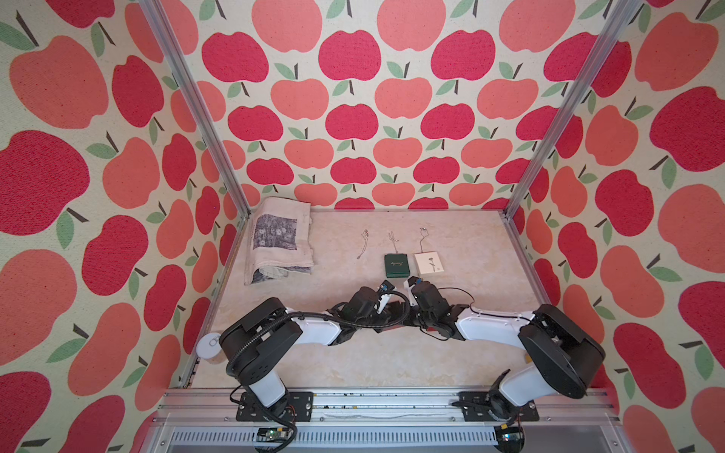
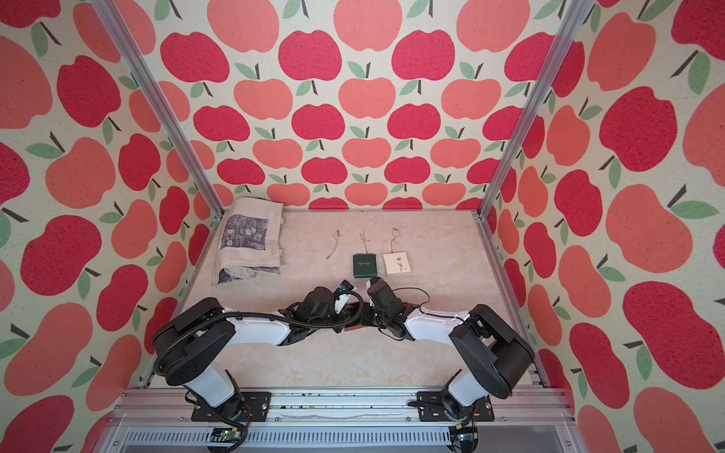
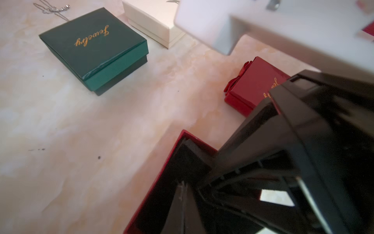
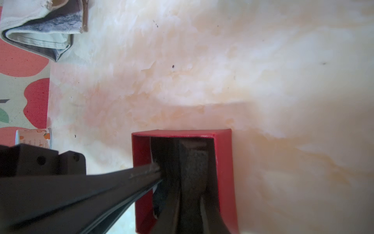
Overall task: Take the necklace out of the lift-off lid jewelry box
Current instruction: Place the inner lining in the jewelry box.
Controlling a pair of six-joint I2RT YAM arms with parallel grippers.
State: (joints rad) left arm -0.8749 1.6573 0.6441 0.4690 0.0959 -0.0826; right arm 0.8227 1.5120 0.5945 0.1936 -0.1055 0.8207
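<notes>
The red jewelry box base stands open on the table, and its red lid with a bow lies beside it. My left gripper is shut, its tips pushed down inside the box against the black lining; it also shows in the right wrist view. My right gripper reaches into the same box from the other side, its fingers parted at the black foam insert, which is tilted up. The necklace is hidden. In both top views the two wrists meet over the box and cover it.
Behind the arms stand a green jewelry box and a white box. Three loose chains lie beyond them. A folded cloth sits at the back left. A small white tub stands by the left frame post.
</notes>
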